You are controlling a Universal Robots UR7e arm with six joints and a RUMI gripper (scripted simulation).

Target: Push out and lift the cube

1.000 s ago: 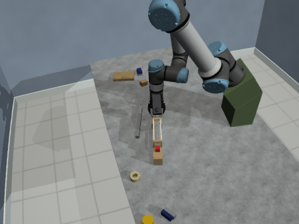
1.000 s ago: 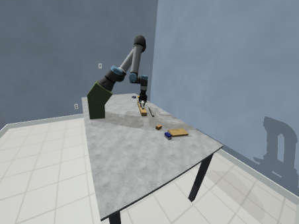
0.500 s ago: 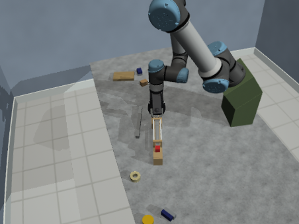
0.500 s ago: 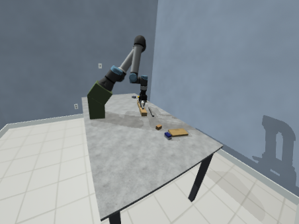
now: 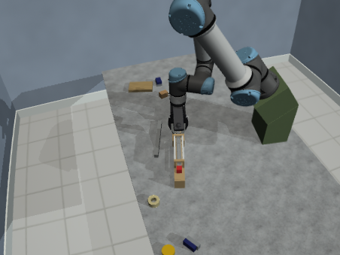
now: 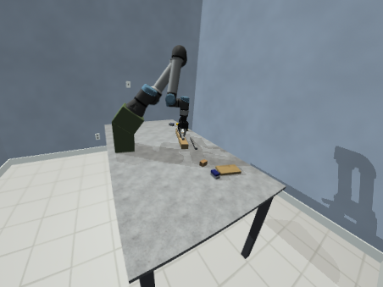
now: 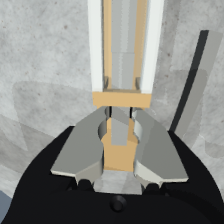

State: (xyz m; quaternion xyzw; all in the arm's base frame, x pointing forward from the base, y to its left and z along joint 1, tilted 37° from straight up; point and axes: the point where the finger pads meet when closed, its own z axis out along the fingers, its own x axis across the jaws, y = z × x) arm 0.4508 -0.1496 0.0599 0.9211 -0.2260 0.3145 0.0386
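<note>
The channel (image 5: 179, 161) (image 7: 122, 99) has wooden end frames and two pale rails along its roof. The red cube (image 5: 179, 169) is out of the channel's far end, on the wooden ledge (image 5: 180, 183) just beyond the end frame. It is hidden in the wrist view. My gripper (image 5: 178, 130) (image 6: 183, 135) (image 7: 120, 103) is shut on a flat grey bar (image 7: 119, 132). My fingers are outside the channel, close to its near end frame and above the wooden floor (image 7: 119, 163) that sticks out there. The bar runs forward from the fingers inside the channel, between the rails.
A dark thin bar (image 5: 158, 141) (image 6: 193, 143) (image 7: 190, 80) lies beside the channel. A wooden board (image 5: 141, 86) (image 6: 228, 169), a small wooden block (image 5: 163, 94) and a blue block (image 5: 159, 80) lie behind. A ring (image 5: 152, 199), a yellow disc (image 5: 168, 250) and a blue bar (image 5: 189, 244) lie beyond the ledge.
</note>
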